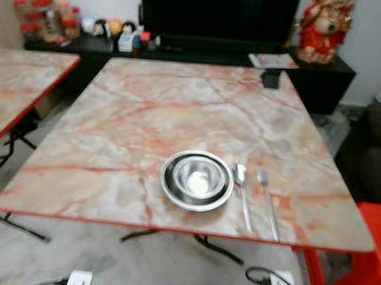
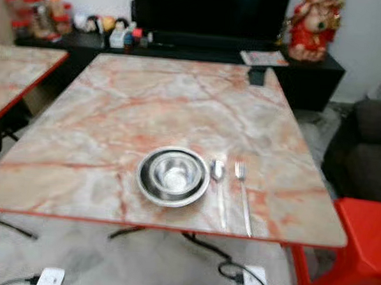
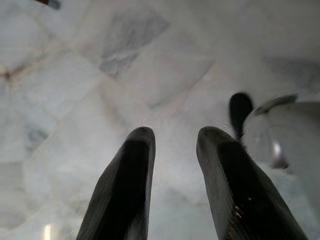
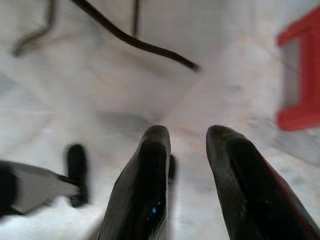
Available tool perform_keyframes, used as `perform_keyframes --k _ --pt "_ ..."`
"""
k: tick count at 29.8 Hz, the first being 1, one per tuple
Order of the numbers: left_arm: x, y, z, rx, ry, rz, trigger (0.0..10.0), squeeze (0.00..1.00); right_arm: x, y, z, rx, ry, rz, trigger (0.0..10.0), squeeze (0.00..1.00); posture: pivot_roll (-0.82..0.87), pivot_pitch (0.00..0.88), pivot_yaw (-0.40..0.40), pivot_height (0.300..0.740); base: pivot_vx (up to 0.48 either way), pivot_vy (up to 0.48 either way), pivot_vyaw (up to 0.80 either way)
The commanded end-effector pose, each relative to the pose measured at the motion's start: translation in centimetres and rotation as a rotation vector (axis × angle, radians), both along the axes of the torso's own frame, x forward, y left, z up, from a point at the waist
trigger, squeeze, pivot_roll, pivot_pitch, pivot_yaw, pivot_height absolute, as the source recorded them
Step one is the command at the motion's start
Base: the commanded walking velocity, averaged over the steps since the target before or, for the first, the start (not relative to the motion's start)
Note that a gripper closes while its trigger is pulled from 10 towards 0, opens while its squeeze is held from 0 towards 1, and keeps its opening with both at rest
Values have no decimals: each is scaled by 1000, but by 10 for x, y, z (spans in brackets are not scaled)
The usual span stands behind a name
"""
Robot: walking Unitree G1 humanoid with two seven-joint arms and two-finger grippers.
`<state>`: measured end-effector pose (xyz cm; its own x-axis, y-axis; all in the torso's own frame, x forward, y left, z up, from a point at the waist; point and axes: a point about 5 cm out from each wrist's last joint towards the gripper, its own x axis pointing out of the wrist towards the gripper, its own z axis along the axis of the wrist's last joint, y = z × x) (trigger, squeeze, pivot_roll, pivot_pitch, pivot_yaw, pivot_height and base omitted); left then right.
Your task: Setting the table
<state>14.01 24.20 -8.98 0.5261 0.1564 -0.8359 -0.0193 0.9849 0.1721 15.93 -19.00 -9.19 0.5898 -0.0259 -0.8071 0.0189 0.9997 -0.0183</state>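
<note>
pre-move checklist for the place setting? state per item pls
1. Bowl seated inside the plate, both near the table's front edge: ok.
2. Spoon just right of the plate, handle toward the front edge: ok.
3. Fork right of the spoon, roughly parallel, apart from it: ok.
4. Left gripper open, holding nothing, pointing at the floor: ok.
5. Right gripper open, holding nothing, over floor with dark metal table legs: ok.
6. Whether anything else belongs in the setting: cannot tell.
</note>
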Motion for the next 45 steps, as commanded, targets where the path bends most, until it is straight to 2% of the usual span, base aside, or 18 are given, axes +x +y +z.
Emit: perform_keyframes --k 1,20,45 --pt "6 -3 2 -5 -14 -4 10000 0 -8 -8 -2 -14 27 -26 10000 0 -32 0 10 740 0 382 0" --pt "11 -4 3 -7 -26 -19 10000 0 -7 1 -3 4 25 -20 10000 0 -26 0 25 740 0 384 0" --pt "14 -8 3 -11 -31 -29 10000 0 -6 3 -3 6 27 -20 10000 0 -26 0 24 740 0 384 0"
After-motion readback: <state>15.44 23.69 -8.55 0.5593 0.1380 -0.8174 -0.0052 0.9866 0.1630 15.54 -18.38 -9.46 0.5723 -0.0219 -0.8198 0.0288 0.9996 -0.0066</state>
